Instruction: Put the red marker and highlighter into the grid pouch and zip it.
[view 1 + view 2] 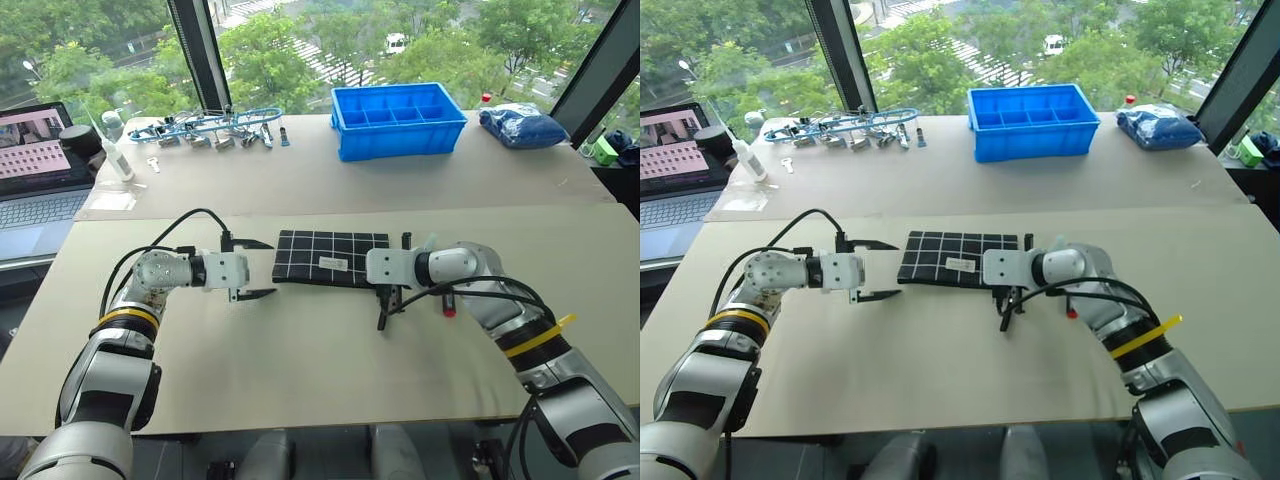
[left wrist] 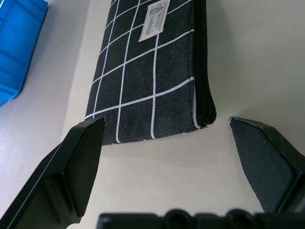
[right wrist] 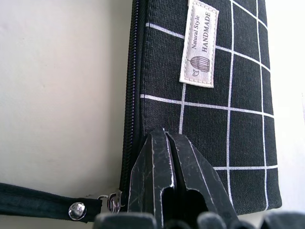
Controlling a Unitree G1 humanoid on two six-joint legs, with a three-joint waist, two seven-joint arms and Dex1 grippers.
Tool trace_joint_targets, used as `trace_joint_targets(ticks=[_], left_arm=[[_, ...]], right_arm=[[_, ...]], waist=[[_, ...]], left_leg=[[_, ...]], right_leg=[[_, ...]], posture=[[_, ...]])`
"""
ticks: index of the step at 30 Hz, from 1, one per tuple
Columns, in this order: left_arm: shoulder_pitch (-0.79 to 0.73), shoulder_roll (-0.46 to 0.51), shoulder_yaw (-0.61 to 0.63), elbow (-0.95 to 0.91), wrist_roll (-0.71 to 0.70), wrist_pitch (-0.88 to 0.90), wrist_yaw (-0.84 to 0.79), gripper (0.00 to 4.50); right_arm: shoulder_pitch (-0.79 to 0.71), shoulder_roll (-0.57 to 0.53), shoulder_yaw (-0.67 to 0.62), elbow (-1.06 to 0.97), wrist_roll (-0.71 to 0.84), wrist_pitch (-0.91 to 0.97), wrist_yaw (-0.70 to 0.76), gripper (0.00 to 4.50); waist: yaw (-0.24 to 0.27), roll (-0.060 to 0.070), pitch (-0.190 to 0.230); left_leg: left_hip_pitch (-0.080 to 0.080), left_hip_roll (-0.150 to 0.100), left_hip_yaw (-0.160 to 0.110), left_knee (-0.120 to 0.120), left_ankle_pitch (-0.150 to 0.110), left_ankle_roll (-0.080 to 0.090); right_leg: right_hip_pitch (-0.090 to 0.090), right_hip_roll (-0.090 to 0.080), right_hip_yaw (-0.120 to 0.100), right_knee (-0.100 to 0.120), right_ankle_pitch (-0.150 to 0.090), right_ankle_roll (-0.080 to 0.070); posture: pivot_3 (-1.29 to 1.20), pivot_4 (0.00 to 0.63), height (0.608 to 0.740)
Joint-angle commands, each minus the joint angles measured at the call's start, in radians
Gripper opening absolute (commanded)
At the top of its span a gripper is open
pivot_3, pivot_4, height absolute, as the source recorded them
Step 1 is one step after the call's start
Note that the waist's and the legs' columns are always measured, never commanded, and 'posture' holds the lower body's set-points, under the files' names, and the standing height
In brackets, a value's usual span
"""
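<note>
The grid pouch (image 1: 331, 258) is lying flat on the near table (image 1: 300, 370), between the two grippers. The bin (image 1: 397, 120) is sitting behind it on the far table (image 1: 400, 180).

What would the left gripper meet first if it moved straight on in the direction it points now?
Most likely the near short end of the grid pouch. The left gripper is open, its fingers straddling that end, with bare table between. Depth is unclear, so the gap is uncertain.

head views overlook table; wrist views near grid pouch (image 2: 152, 81).
</note>
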Motion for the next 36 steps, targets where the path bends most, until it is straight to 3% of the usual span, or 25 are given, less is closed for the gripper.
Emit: trace_joint_targets(ticks=[1,7,13,16,24,26,32,36], left_arm=[[-0.03,-0.009,-0.04,0.058,0.09,-0.047,0.102,4.5],[-0.077,-0.021,-0.079,0.103,0.167,-0.086,0.232,4.5],[-0.088,-0.066,-0.066,0.121,0.117,-0.089,0.173,4.5],[-0.086,-0.084,-0.046,0.126,0.08,-0.067,0.11,3.72],[-0.059,-0.108,0.019,0.113,-0.038,-0.016,-0.064,0.62],[-0.049,-0.107,0.045,0.108,-0.075,0.009,-0.101,0.04],[-0.02,-0.112,0.118,0.064,-0.181,0.132,-0.203,0.04],[0.043,-0.109,0.158,-0.023,-0.263,0.269,-0.293,0.04]], right_arm=[[0.019,-0.002,-0.005,-0.031,0.01,0.018,0.021,0.01],[0.022,-0.006,-0.011,-0.048,0.012,0.027,0.032,0.01],[0.012,-0.006,-0.018,-0.035,0.01,0.022,0.035,0.01],[0.009,-0.005,-0.019,-0.033,0.01,0.022,0.035,0.0],[-0.001,-0.001,-0.02,-0.021,0.009,0.02,0.032,0.0],[-0.003,-0.003,-0.022,-0.019,0.011,0.019,0.033,0.0],[-0.016,0.016,-0.05,-0.021,0.056,0.042,0.032,0.0],[-0.087,0.137,-0.215,-0.027,0.263,0.268,0.0,0.0]], waist=[[0.001,0.0,0.0],[0.003,0.0,0.0],[0.004,0.0,0.0],[0.003,0.0,0.0],[-0.004,0.0,0.0],[-0.006,0.0,0.0],[-0.012,0.0,0.0],[-0.02,0.0,0.0]], left_leg=[[0.001,0.0,0.0,0.0,0.0,0.0],[0.004,0.0,0.0,0.0,-0.003,0.006],[0.004,0.0,0.0,0.0,-0.003,0.006],[0.004,0.0,0.0,0.0,-0.003,0.006],[0.004,0.0,0.0,0.0,-0.003,0.006],[0.004,0.0,0.0,0.0,-0.003,0.006],[0.003,0.0,0.0,0.0,-0.003,0.006],[0.002,0.0,0.0,-0.001,-0.003,0.006]], right_leg=[[0.001,0.0,0.0,0.0,0.0,0.0],[0.004,0.0,0.0,0.0,0.0,0.0],[0.004,0.0,0.0,0.0,0.0,0.0],[0.004,0.0,0.0,-0.001,0.0,0.0],[0.004,0.0,0.0,-0.001,0.0,0.0],[0.004,0.0,0.0,-0.001,0.0,0.0],[0.003,0.0,0.0,-0.001,0.0,0.0],[0.0,0.001,0.0,0.0,0.0,0.0]], posture=[[0.0,0.15,0.74],[0.0,0.15,0.74],[0.0,0.15,0.74],[0.0,0.15,0.74],[0.0,0.15,0.74],[0.0,0.15,0.74],[0.0,0.15,0.74],[0.0,0.15,0.74]])
